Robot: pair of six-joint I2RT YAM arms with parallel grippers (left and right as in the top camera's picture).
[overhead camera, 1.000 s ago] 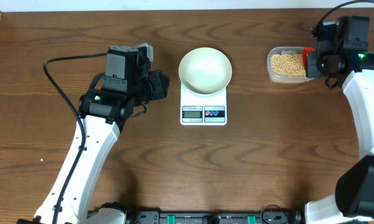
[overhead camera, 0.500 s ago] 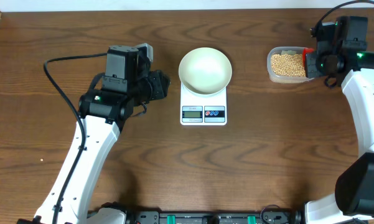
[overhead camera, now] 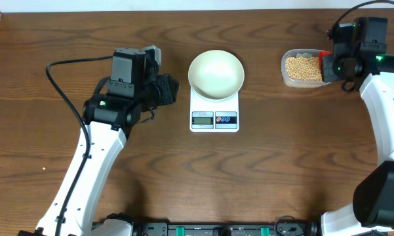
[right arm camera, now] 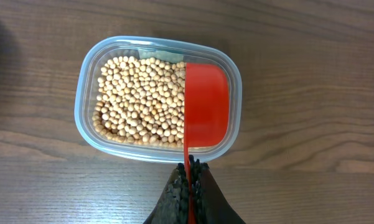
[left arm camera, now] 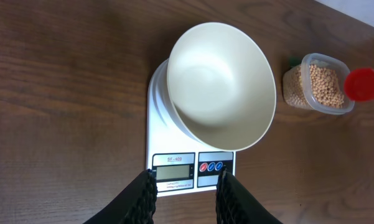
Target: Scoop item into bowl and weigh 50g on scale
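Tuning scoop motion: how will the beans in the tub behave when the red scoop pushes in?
The beans look small, round and loose, so they'll probably roll aside and flow around the red scoop. Heaped ones likely spill off. The clear tub looks thin and light; it may slide under a sideways push.

A robot lab is indicated: a white left arm (overhead camera: 85,170) and right arm (overhead camera: 383,111) are mounted at a wood-grain table (overhead camera: 282,164), a black cable (overhead camera: 78,60) is trailed, and base hardware (overhead camera: 216,229) is seen at the edge.
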